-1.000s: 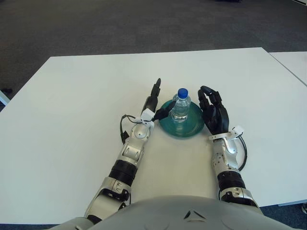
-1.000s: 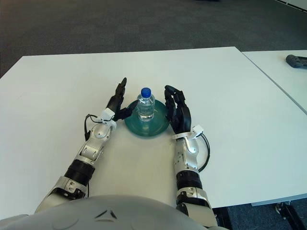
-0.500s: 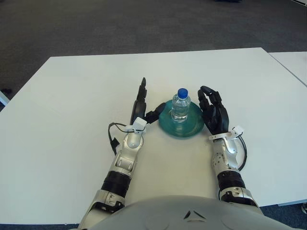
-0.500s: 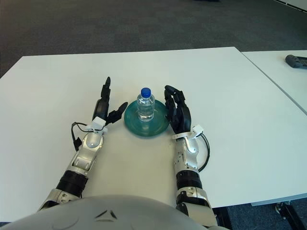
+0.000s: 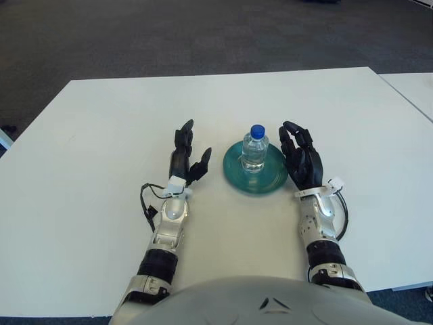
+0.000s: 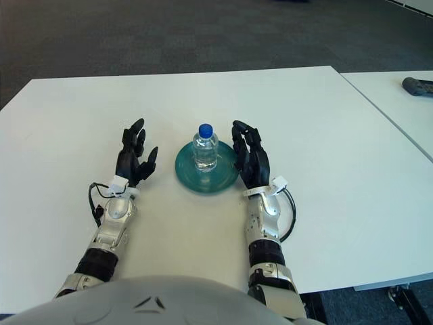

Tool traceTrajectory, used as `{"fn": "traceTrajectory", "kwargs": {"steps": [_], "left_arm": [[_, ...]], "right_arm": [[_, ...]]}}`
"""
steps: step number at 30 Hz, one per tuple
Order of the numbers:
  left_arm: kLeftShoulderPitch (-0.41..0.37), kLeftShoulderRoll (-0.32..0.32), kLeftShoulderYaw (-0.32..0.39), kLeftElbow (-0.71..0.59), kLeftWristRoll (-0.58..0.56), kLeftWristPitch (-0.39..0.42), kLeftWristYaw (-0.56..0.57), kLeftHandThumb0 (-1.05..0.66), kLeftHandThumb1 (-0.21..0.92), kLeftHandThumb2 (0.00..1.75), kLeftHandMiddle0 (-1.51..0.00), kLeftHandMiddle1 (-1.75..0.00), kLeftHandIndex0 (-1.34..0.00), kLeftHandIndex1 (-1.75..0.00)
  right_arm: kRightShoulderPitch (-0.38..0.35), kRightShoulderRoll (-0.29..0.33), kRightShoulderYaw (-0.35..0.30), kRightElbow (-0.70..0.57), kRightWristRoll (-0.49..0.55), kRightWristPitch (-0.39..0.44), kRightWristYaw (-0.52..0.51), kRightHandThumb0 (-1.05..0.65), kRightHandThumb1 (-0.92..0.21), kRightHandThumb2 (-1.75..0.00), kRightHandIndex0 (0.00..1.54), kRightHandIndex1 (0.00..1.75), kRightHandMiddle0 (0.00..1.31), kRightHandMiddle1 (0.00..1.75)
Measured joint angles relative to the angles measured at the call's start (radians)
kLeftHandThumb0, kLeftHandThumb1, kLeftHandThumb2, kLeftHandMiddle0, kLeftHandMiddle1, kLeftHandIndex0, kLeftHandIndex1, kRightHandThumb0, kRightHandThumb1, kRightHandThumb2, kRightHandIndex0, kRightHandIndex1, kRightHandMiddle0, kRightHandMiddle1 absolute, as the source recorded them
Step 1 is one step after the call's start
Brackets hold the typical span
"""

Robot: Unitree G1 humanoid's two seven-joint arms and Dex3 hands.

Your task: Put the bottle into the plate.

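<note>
Bottle (image 5: 255,147) upright in plate (image 5: 237,172) on white table (image 5: 101,135), dark carpet (image 5: 169,34) beyond.

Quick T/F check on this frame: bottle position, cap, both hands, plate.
1. The bottle stands upright on the green plate. True.
2. The left hand grips the bottle. False: it is open, apart from the plate on its right, holding nothing.
3. The bottle has a blue cap. True.
4. The right hand rests far off at the table edge. False: it sits right beside the plate's right rim, fingers relaxed, holding nothing.
5. The bottle lies on its side on the table. False: it is upright in the plate.
</note>
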Motion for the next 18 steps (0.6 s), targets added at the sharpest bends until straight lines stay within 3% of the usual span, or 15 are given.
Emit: {"fn": "traceTrajectory", "kwargs": {"steps": [8,15,18], "left_arm": [[-0.004,-0.03,0.027,0.063,-0.04,-0.075,-0.012,-0.69,0.92,0.84,-0.45,-0.09,-0.06,-0.95],[-0.007,-0.031,0.024,0.071,-0.005,-0.094,0.036,-0.66,0.92,0.94,-0.42,-0.07,-0.01,-0.93],[-0.014,-0.031,0.024,0.079,0.011,-0.093,0.065,-0.68,0.92,0.95,-0.41,-0.06,0.0,-0.92]], "right_arm": [[-0.001,-0.006,-0.01,0.002,0.007,0.014,0.007,-0.75,-0.92,-0.54,0.37,0.0,0.0,0.98],[-0.003,-0.007,-0.012,0.003,0.014,0.018,0.01,-0.75,-0.92,-0.54,0.37,0.0,0.0,0.98],[-0.008,-0.01,-0.016,0.012,0.014,0.015,0.012,-0.77,-0.92,-0.66,0.34,0.0,0.0,0.89]]}}
